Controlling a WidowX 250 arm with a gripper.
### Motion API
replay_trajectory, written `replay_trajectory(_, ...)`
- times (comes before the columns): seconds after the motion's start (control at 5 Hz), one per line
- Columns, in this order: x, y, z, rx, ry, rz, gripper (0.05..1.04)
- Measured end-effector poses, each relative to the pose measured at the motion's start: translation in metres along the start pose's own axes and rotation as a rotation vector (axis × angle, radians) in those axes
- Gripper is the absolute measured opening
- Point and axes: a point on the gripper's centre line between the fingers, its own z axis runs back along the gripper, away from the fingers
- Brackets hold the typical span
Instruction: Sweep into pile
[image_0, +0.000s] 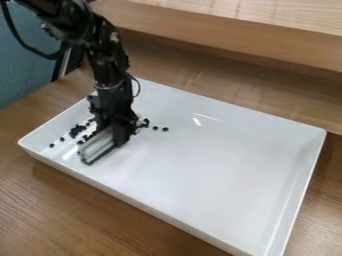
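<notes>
The black gripper (119, 126) hangs down over the left part of a white rectangular tray (220, 165), shut on a grey and white sweeping tool (99, 144) with a dark lower edge. The tool's face points toward the tray's front left, and its lower edge is at or just above the tray floor. Small black pieces (77, 130) lie scattered to the left of the tool, some close together. More black pieces (155, 128) are just right of the gripper. Whatever lies directly behind the tool and gripper is hidden.
The tray's raised walls surround the pieces, with bare tray floor to the right. A wooden table (40, 200) lies under the tray. Along the back runs a raised wooden ledge (227, 40), and a blue surface (23, 65) is at the upper left.
</notes>
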Motion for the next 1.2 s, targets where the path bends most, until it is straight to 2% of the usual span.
replay_trajectory(0.6,0.009,0.017,-0.002,0.002,-0.003,-0.005,0.398)
replay_trajectory(0.8,0.006,0.017,-0.004,-0.031,-0.008,0.013,0.474)
replay_trajectory(1.0,0.0,0.015,-0.004,-0.12,-0.015,0.06,0.76)
replay_trajectory(1.2,-0.004,0.009,0.002,-0.161,-0.008,0.068,0.985)
